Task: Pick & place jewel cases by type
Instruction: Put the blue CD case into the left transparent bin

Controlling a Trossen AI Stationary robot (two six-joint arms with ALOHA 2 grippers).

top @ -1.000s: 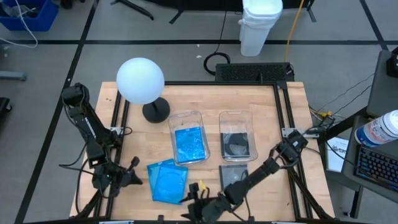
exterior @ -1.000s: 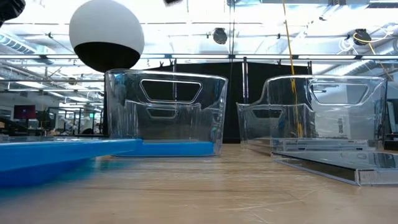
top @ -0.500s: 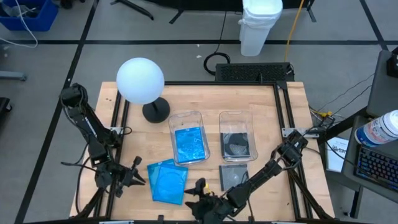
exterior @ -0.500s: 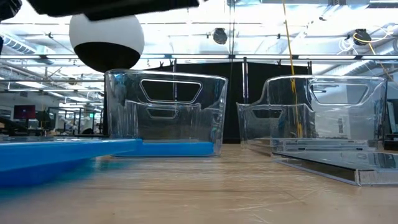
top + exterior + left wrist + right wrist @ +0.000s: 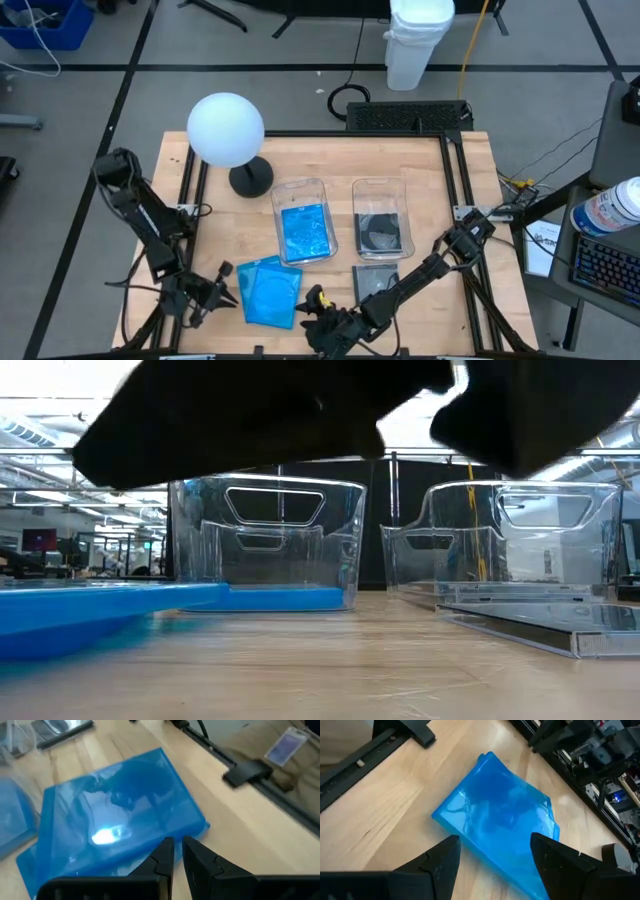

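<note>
Two translucent blue jewel cases (image 5: pixel 270 290) lie stacked slightly askew on the table near its near edge; they also show in the wrist views (image 5: pixel 120 815) (image 5: pixel 500 815) and the low view (image 5: pixel 90 605). A dark jewel case (image 5: pixel 378 283) (image 5: pixel 540 622) lies flat to their right. My left gripper (image 5: pixel 220 286) (image 5: pixel 178 846) hovers just left of the blue stack, slightly open. My right gripper (image 5: pixel 318 316) (image 5: pixel 495 845) hovers just right of the stack, open, fingers pointing at it. A dark shape at the top of the low view hides part of the scene.
Two clear bins stand behind the loose cases: the left bin (image 5: pixel 278 212) (image 5: pixel 265 540) holds blue cases, the right bin (image 5: pixel 401 215) (image 5: pixel 510 540) dark ones. A white globe lamp (image 5: pixel 225 128) stands at the far left. Black frame rails (image 5: pixel 190 200) edge the table.
My left gripper has moved toward the near edge and rightward, closer to the blue stack. My right gripper has shifted a little toward the far edge and the stack; a dark arm shape has come into the top of the low view. The cases have stayed put.
</note>
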